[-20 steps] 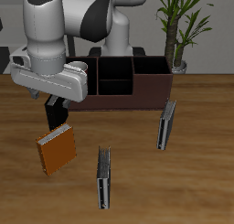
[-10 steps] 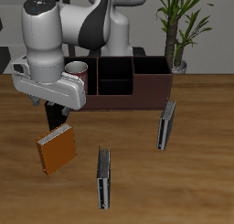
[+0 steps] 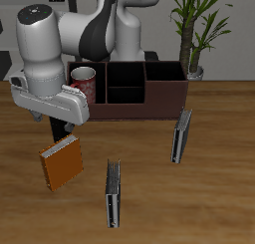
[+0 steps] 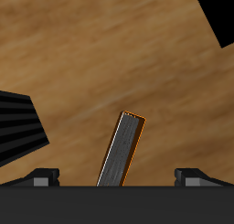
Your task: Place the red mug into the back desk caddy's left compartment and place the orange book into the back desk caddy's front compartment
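Observation:
The red mug (image 3: 84,86) stands upright in the left compartment at the end of the back desk caddy (image 3: 164,97). The orange book (image 3: 62,162) stands tilted on its edge on the table, in front of the caddy. My gripper (image 3: 61,126) hangs just above the book, open, with nothing in it. In the wrist view the orange book (image 4: 123,150) shows edge-on below the gripper (image 4: 117,176), between the two widely spread fingertips (image 4: 41,176). The caddy's front compartment (image 3: 124,93) is dark and holds nothing I can see.
Two grey-black books stand on edge: one (image 3: 180,135) near the caddy's far end, one (image 3: 114,193) closer to the table's front edge. A potted plant (image 3: 194,29) stands behind the caddy. Dark shapes (image 4: 18,127) border the wrist view.
The hand has drawn away from the caddy and come down toward the orange book, uncovering the red mug. The mug stays in the caddy. The books have not moved.

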Robot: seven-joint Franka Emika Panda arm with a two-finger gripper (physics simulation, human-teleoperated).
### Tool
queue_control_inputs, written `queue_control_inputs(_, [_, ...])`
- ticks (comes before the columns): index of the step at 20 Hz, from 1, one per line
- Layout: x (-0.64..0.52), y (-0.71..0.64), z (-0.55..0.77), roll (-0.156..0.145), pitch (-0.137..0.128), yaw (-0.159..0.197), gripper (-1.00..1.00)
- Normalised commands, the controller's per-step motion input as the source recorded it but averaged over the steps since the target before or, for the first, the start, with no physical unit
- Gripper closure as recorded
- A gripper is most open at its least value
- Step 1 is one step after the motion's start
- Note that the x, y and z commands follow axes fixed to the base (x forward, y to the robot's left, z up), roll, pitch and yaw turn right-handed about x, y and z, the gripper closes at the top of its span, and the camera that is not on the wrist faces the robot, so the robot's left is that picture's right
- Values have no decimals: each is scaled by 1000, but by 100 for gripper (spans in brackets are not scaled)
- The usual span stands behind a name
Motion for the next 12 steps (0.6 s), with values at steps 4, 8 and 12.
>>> queue_control_inputs(4, [23, -52, -77, 124, -8, -40, -100])
queue_control_inputs(8, [21, -78, -59, 29, -12, 12, -100])
queue_control_inputs(12, [2, -111, -55, -24, -10, 61, -100])
